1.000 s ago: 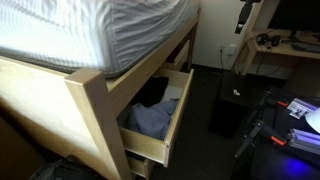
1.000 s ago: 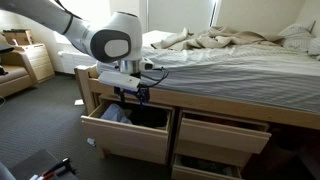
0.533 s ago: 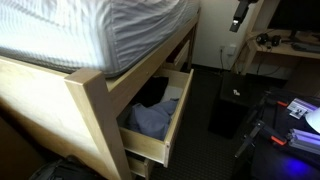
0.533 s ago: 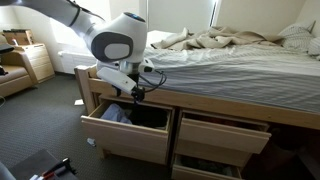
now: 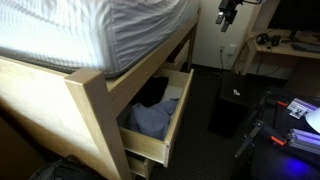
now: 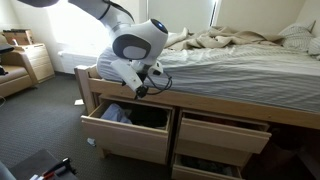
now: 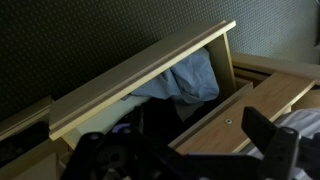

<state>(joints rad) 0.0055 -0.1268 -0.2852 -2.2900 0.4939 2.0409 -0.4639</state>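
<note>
Hand [image 6: 141,88] over the open drawer [image 6: 125,137], fingers [image 7: 272,142] apart, dark and blurred.

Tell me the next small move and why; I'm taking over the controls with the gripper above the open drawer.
Probably move the gripper across toward the right-hand chest, without lowering it: it looks open and empty, it hangs above the open drawer's front, and the blue cloth lies inside, untouched.

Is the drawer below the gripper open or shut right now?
Open. The drawer is pulled well out from the bed frame, and the wrist view looks down on blue clothing lying inside it.
</note>
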